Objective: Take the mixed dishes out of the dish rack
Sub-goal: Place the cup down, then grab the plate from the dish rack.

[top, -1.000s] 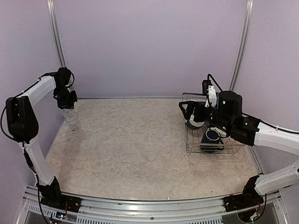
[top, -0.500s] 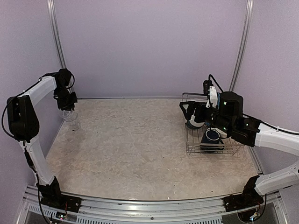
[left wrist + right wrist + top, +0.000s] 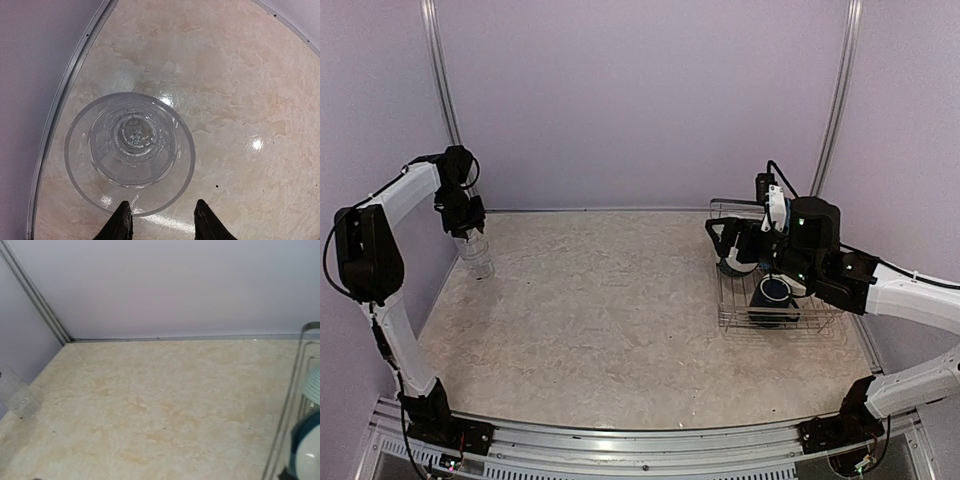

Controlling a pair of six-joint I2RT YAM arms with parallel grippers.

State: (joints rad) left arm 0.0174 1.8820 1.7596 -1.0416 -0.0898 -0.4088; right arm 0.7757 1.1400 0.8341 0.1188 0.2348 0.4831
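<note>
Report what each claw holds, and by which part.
Nothing, it seems. The left claw stands parted over the near rim of the clear glass tumbler, which rests on the table. The right claw is open at the dish rack, empty.

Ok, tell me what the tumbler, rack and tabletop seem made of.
Tumbler: clear glass or plastic, glossy; you see straight through it. Dish rack: thin silvery wire, likely metal. Tabletop: beige marbled, polished, with lamp glints; stone or laminate, can't tell.
</note>
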